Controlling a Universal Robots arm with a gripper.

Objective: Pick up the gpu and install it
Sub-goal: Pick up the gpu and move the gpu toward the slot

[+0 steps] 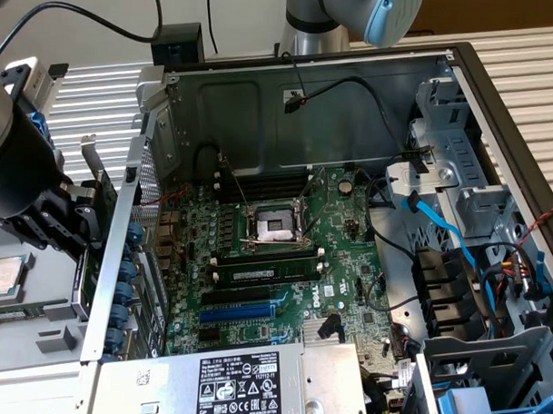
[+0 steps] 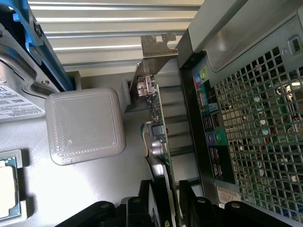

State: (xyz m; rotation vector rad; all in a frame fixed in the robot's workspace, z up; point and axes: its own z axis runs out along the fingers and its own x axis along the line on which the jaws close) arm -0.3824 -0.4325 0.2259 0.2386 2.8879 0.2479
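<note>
gpu (image 2: 158,135) edge-on, apparently clamped in gripper (image 2: 173,196)

Dull bare-metal bracket (image 2: 158,47) on gpu (image 2: 158,137)

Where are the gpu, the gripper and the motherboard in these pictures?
gpu (image 2: 160,113): wrist view, on its green board edge.
gripper (image 2: 171,185): wrist view, midway between its fingertips.
motherboard (image 1: 343,264): exterior view, green area beside the socket.
</note>
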